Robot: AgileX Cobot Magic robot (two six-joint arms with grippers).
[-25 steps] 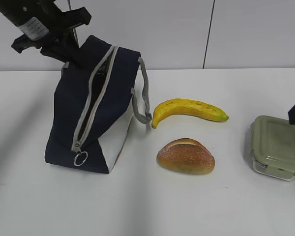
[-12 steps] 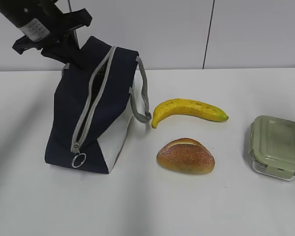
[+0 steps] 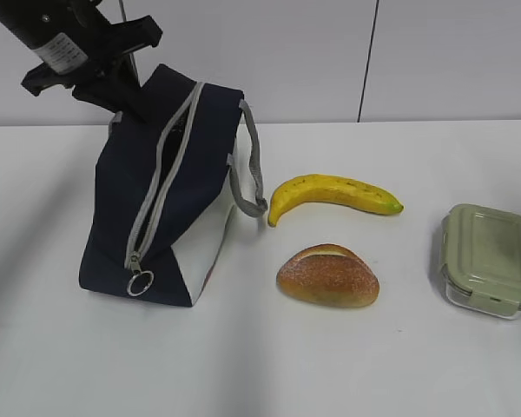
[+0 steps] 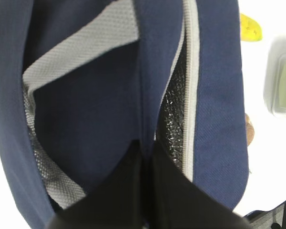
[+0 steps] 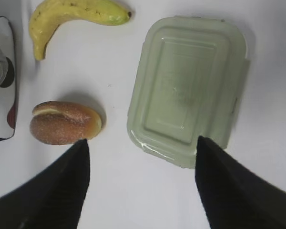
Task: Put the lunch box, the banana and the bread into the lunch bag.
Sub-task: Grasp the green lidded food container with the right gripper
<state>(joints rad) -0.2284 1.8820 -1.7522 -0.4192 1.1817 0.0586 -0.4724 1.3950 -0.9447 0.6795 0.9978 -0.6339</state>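
Navy bag [image 3: 161, 187] with white end panel, grey zipper parted, ring pull low at front, standing on the table [image 3: 269, 365] at left. Left gripper [image 4: 145, 157] with jaws pinched together on bag's top fabric. Yellow banana [image 3: 332, 195], greenish tip, just right of bag; golden-brown bread [image 3: 328, 276] with pale split in front of it. Box [image 3: 490, 259], clear with sage-green lid, far right. Right gripper [image 5: 140, 157] above box, jaws apart, holding nothing.
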